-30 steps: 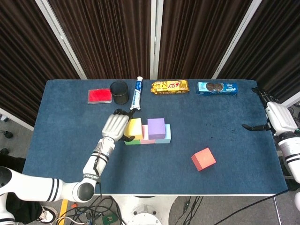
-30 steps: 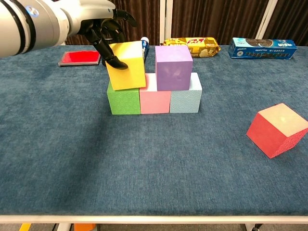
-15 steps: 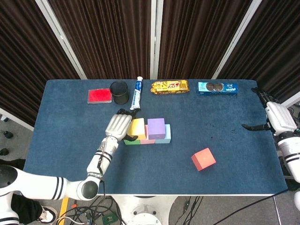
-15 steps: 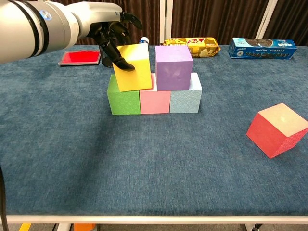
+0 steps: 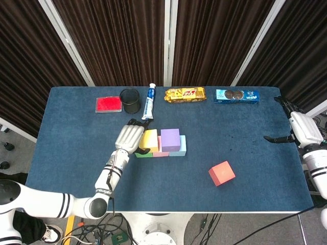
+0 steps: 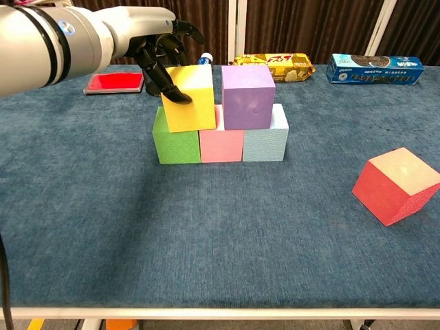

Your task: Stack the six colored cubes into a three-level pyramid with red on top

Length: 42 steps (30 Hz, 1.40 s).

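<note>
yellow cube (image 6: 190, 98) in left hand (image 6: 159, 49) fingers, atop base row.

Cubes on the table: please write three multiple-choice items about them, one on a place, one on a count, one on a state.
1. Where is the red cube?
A. on the purple cube
B. alone on the table
C. in the right hand

2. How many cubes form the bottom row?
A. two
B. three
C. four

3. What does the left hand do?
A. holds the yellow cube
B. hangs open
C. holds the toothpaste

Key:
1 B: red cube lies apart from the stack.
2 B: green, pink, light blue.
3 A: left hand grips the yellow cube.
</note>
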{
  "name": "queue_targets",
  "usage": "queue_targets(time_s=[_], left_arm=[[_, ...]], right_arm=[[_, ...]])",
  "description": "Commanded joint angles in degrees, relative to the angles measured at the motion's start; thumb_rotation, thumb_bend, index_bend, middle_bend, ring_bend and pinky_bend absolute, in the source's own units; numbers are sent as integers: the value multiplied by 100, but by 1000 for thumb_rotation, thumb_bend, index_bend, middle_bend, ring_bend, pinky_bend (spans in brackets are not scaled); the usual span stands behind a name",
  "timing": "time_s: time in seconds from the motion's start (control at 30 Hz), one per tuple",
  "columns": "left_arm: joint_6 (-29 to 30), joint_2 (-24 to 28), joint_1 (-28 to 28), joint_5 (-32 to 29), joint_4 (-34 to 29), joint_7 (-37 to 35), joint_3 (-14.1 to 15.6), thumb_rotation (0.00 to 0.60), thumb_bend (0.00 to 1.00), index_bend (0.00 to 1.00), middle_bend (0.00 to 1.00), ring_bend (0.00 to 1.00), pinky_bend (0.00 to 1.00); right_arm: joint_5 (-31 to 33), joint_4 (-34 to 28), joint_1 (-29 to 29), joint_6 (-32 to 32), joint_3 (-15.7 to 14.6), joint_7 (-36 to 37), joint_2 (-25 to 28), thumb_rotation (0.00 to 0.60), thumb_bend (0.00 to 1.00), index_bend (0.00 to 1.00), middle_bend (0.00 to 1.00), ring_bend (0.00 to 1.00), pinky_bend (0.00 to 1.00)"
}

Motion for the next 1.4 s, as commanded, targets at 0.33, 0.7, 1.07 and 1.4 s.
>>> queue_targets(time_s=[0.33,0.7,1.07,1.4], left_arm=[[-41,12,-46,-41,-22,43,-38,600,259,110,606,186,99],[-50,-12,-76,90,63,91,21,600,259,110,606,185,98],[-115,-61,-106,81,112,94,30,600,260,108,610,185,98],[-123,-46,-119,42,89,80,-7,600,260,109,609,185,98]], right_arm=[[-9,77,19,-73,-11,50,-55,600,0,0,0,0,0],[-29,100,-5,-73,-19,99,-52,600,0,0,0,0,0],[-66,147,-21,-91,-25,183,-61,600,0,0,0,0,0],[-73,205,-30,-134,-37,243,-68,600,0,0,0,0,0]])
